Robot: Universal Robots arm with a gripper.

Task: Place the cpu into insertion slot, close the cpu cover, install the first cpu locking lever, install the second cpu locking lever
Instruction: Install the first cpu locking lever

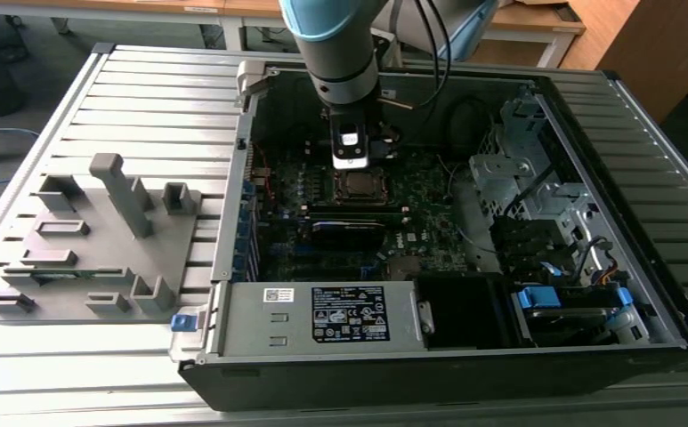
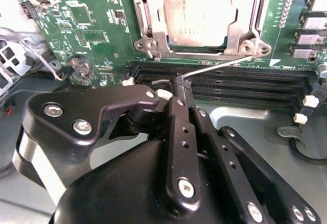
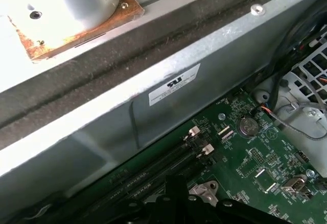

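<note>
Black gripper linkage occupies the lower half of the second wrist view, its fingers pressed together on the end of a thin silver locking lever. From that pinch point the lever wire runs up and to the right toward the lower right corner of the insertion slot.

Within the slot, the cpu lies flat, silver-grey top facing up. The cpu cover is down around it, framing the chip on its visible sides. Long black memory slots run just below the socket, on the green motherboard.

In the exterior view, the arm descends from the upper centre of the frame into the open computer case, with the gripper directly above the socket. A grey parts fixture sits on the slatted table at the left of the frame, right beside the case.

The first wrist view shows the case wall and a round coin cell battery on the board.
</note>
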